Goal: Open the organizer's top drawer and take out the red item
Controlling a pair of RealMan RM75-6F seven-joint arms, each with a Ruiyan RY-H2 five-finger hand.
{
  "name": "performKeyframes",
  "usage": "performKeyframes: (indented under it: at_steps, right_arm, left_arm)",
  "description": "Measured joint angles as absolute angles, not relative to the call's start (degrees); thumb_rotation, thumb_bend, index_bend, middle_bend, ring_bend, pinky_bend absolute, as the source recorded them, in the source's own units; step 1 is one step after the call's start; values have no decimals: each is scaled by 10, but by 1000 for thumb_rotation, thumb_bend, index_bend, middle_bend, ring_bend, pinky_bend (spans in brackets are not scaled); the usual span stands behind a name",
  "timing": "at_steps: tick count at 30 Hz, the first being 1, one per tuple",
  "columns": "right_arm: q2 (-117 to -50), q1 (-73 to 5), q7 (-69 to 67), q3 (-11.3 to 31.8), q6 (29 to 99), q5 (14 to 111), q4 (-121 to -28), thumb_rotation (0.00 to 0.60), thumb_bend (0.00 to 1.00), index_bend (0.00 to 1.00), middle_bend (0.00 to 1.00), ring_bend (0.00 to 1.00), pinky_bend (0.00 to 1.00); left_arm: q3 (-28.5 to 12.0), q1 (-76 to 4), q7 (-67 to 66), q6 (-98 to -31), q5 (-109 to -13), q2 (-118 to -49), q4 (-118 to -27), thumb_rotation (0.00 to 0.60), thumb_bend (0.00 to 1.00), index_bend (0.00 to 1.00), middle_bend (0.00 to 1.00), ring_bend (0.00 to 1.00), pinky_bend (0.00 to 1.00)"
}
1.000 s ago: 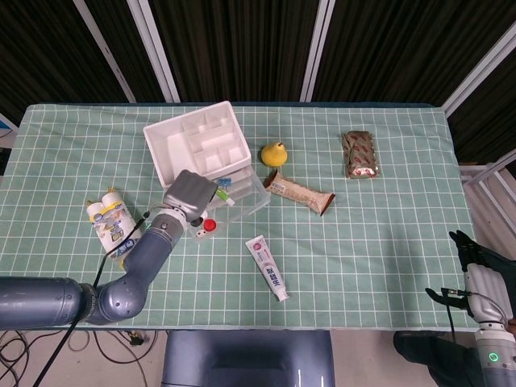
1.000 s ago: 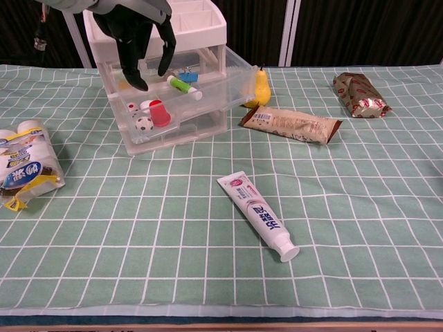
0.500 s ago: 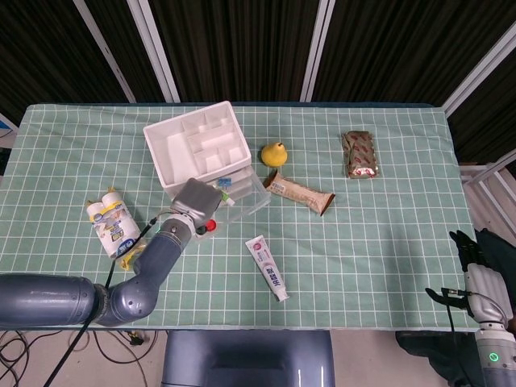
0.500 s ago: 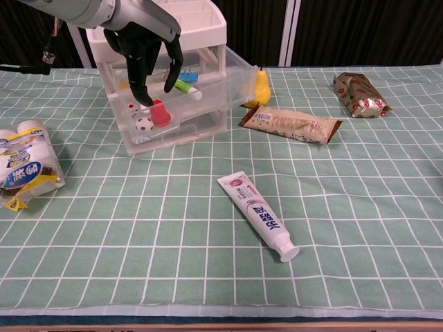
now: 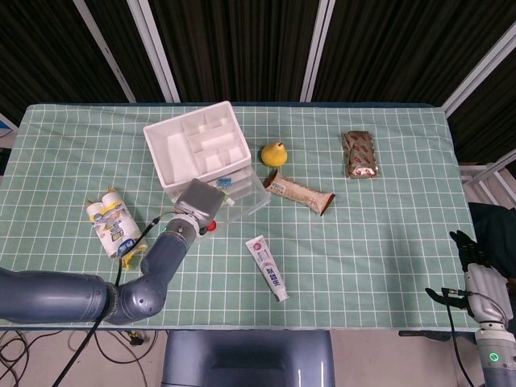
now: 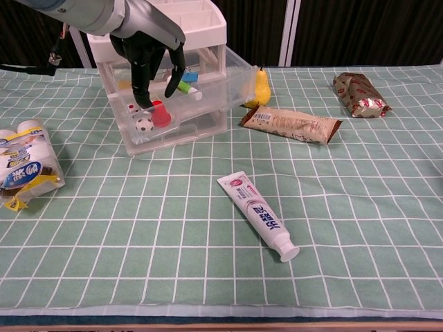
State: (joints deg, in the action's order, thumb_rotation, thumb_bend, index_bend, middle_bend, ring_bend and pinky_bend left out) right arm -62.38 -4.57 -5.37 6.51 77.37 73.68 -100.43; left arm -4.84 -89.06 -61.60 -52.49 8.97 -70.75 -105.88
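Dropping lower than a second ago: left hand [image 6: 149, 52], fingers spread, nothing pinched yet, now just over small red cylindrical item [image 6: 160, 113] in pulled-out clear plastic top drawer [image 6: 208, 93] of white organizer [image 6: 201, 21]. Grasp imminent. Right hand [image 5: 476, 278] idle at table edge, fingers loosely apart.

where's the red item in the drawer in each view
Head view: the red item is a small spot left of centre, at the open drawer's front, peeking out beside the left hand.
Chest view: upper left, in the drawer under the hand's fingers, beside a small ball.
Shared landmark: the toothpaste tube, on the cloth nearer the robot.
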Motion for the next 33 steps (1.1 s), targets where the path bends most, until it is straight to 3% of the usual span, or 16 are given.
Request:
performKeyframes:
  at_steps: [33]
  right_arm:
    - [-622,-46,-60,66,772,735,-1007,600,66,0,0,0,229]
  left_arm:
    - [-26,-917,-606,-514,108,-723,-1048,600,276,494,1000,1000,1000]
